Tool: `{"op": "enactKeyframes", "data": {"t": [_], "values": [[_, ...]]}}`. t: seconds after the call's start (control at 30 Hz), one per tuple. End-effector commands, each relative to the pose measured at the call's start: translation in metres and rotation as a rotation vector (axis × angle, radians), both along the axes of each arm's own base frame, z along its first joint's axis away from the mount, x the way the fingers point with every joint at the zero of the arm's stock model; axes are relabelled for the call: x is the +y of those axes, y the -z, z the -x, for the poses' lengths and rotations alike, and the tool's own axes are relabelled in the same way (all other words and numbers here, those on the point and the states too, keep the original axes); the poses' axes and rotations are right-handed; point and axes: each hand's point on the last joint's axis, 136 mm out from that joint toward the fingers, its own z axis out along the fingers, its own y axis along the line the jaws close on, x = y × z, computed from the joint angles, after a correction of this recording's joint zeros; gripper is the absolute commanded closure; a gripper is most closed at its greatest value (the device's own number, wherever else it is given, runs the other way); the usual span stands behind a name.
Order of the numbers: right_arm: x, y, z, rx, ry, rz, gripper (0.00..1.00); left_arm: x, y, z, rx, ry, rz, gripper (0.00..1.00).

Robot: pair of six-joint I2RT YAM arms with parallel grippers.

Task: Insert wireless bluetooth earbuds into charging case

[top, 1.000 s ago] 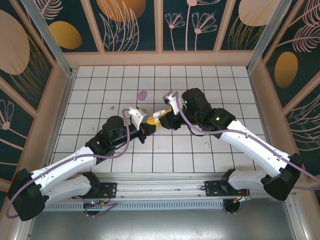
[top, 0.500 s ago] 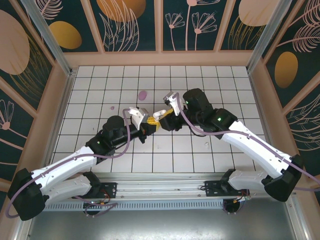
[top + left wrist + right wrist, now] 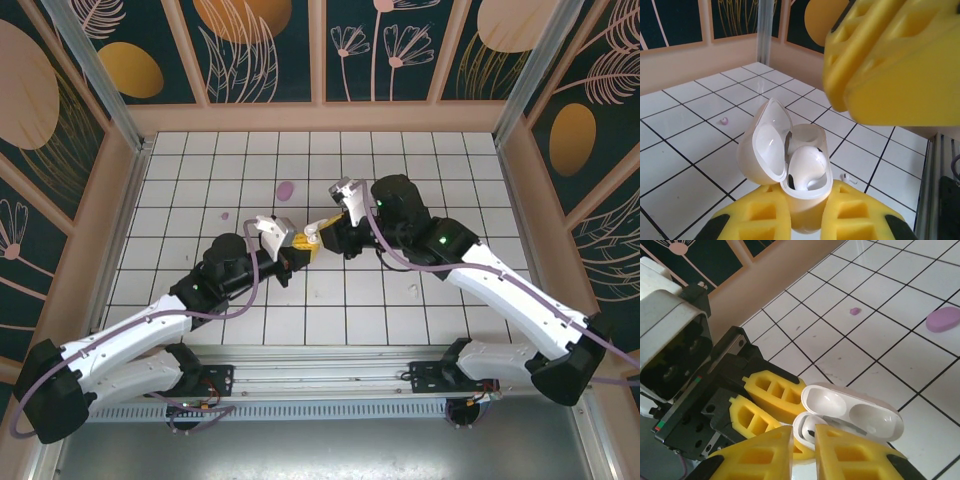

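Left gripper (image 3: 805, 220) clamps the open charging case (image 3: 765, 150) off the tiles, one earbud (image 3: 807, 167) seated inside. Right gripper (image 3: 804, 450) has shifted slightly, jaws near-together above it; whether fully closed, cannot tell. Second earbud (image 3: 847, 177) lies on tile: half done.

- Bright, even light from overhead; shadows on the white tiles (image 3: 330, 290) are soft and faint.
- The charging case (image 3: 760, 150) shows glossy highlights.
- Close yellow fingers (image 3: 900, 60) are blurred; the top view bows slightly at its edges.
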Motion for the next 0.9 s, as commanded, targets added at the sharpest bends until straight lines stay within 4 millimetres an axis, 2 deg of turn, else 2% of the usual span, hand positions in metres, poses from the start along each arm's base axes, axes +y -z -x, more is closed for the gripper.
{"op": "enactKeyframes", "data": {"t": [0.0, 0.23, 0.4, 0.57, 0.73, 0.87], "values": [[0.011, 0.000, 0.000, 0.034, -0.032, -0.041, 0.83, 0.001, -0.015, 0.002, -0.065, 0.002, 0.035, 0.99], [0.018, 0.021, -0.002, 0.090, -0.043, -0.017, 0.91, 0.003, -0.019, 0.002, -0.080, -0.003, 0.045, 0.99], [0.020, 0.023, 0.000, 0.111, -0.054, -0.012, 0.93, 0.006, -0.016, 0.000, -0.078, -0.022, 0.040, 0.99], [0.014, 0.010, -0.009, 0.079, 0.011, -0.019, 0.90, 0.010, -0.013, -0.004, -0.076, -0.059, 0.031, 0.99], [-0.010, -0.015, -0.031, 0.029, 0.189, -0.031, 0.89, 0.020, -0.004, -0.013, -0.072, -0.134, 0.010, 0.99], [-0.032, -0.030, -0.039, 0.027, 0.304, -0.070, 0.89, 0.026, -0.001, -0.016, -0.082, -0.173, 0.012, 0.99]]}}
